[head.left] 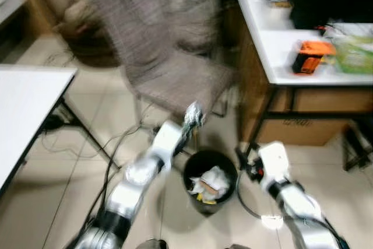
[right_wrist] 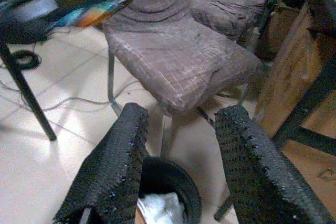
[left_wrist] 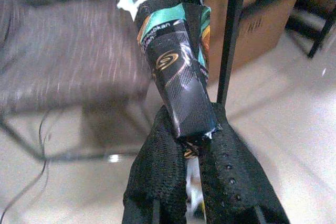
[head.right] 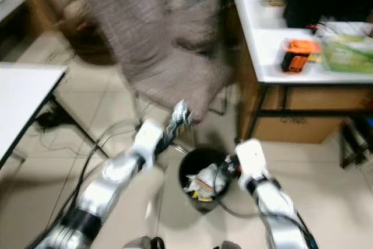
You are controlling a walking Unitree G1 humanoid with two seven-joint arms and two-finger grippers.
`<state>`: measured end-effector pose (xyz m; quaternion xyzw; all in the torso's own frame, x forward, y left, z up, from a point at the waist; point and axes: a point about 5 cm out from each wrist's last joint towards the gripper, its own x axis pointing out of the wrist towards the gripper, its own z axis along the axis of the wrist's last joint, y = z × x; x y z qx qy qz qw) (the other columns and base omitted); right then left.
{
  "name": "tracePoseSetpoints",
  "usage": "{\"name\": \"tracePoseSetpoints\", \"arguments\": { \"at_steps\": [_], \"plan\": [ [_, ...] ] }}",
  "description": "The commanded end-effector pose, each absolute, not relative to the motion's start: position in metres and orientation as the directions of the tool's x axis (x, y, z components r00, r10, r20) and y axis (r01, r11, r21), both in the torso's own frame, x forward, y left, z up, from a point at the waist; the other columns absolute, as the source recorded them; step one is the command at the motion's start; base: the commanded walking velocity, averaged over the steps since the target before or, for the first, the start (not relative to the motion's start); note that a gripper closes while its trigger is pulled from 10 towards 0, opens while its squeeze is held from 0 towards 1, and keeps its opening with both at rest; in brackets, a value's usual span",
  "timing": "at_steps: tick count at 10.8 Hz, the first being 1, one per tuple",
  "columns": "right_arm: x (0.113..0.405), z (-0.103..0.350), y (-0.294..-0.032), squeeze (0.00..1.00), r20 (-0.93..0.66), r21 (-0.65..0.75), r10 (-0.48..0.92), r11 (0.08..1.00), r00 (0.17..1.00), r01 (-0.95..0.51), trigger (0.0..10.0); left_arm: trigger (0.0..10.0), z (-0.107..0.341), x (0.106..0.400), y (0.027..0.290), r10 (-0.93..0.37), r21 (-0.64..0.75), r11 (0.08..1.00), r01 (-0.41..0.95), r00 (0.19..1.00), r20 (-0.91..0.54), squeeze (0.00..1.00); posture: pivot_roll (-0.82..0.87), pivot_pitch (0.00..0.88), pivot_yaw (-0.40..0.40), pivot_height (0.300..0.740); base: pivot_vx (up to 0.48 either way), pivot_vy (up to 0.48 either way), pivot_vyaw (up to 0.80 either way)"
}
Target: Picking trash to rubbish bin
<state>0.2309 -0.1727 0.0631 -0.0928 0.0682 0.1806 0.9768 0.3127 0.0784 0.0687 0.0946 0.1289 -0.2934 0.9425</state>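
We grip a crumpled snack wrapper (left_wrist: pixel 176 72) between the closed fingers of our left gripper (left_wrist: pixel 191 150), raised in front of the grey chair (head.left: pixel 169 56) and just above the far rim of the black rubbish bin (head.left: pixel 210 164) on the tiled floor. The bin already holds white and yellow trash. Our right gripper (right_wrist: pixel 181 156) hangs beside the bin, fingers spread and empty.

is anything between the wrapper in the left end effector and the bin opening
Nothing visible blocks it. The left end effector holds the wrapper just above and behind the bin. The bin's mouth is open, already part full of trash. The right end effector hovers beside the rim, empty.
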Motion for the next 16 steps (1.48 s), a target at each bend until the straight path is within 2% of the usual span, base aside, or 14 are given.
{"name": "tracePoseSetpoints", "arguments": {
  "at_steps": [1, 3, 5, 7, 12, 13, 14, 16],
  "plan": [
    [0.223, 0.083, -0.173, 0.0, -0.114, -0.146, 0.348, 0.921, 0.931, -0.362, 10.0, 10.0, 0.072, 0.323, 0.067, -0.546, 0.065, 0.81, 0.583, 0.789, -0.282, 0.0, -0.23, 0.083, 0.099, 0.74, 0.0, 0.0, 0.0],
    [0.204, 0.093, -0.173, 0.0, -0.145, -0.112, 0.378, 0.912, 0.915, -0.394, 10.0, 10.0, 0.089, 0.339, 0.044, -0.577, 0.04, 0.797, 0.603, 0.778, -0.248, 0.0, -0.25, 0.095, 0.095, 0.74, 0.0, 0.0, 0.0],
    [0.194, 0.098, -0.171, 0.0, -0.2, -0.103, 0.408, 0.896, 0.891, -0.433, 10.0, 10.0, 0.095, 0.348, 0.039, -0.582, 0.073, 0.788, 0.611, 0.778, -0.239, 0.0, -0.25, 0.108, 0.079, 0.74, 0.0, 0.0, 0.0],
    [0.192, 0.104, -0.172, 0.0, -0.227, -0.102, 0.42, 0.887, 0.879, -0.45, 10.0, 10.0, 0.103, 0.361, 0.051, -0.492, 0.17, 0.829, 0.532, 0.84, -0.23, 0.0, -0.25, 0.11, 0.073, 0.74, 0.0, 0.0, 0.0],
    [0.191, 0.103, -0.175, 0.0, -0.294, -0.097, 0.421, 0.88, 0.858, -0.465, 10.0, 10.0, 0.103, 0.365, 0.056, -0.49, 0.21, 0.814, 0.542, 0.834, -0.254, 0.0, -0.26, 0.11, 0.072, 0.74, 0.0, 0.0, 0.0],
    [0.192, 0.104, -0.176, 0.0, -0.295, -0.096, 0.418, 0.882, 0.859, -0.462, 10.0, 10.0, 0.103, 0.366, 0.057, -0.479, 0.207, 0.822, 0.53, 0.841, -0.251, 0.75, -0.26, 0.11, 0.072, 0.74, 0.0, 0.0, 0.0],
    [0.192, 0.105, -0.176, 0.0, -0.295, -0.096, 0.418, 0.881, 0.859, -0.462, 10.0, 10.0, 0.104, 0.367, 0.058, -0.479, 0.197, 0.826, 0.528, 0.842, -0.248, 1.0, -0.26, 0.11, 0.071, 0.74, 0.0, 0.0, 0.0],
    [0.193, 0.106, -0.176, 0.0, -0.298, -0.1, 0.419, 0.88, 0.858, -0.465, 10.0, 10.0, 0.105, 0.367, 0.056, -0.496, 0.164, 0.826, 0.54, 0.833, -0.245, 1.0, -0.26, 0.107, 0.067, 0.74, 0.0, 0.0, 0.0]
  ]
}}
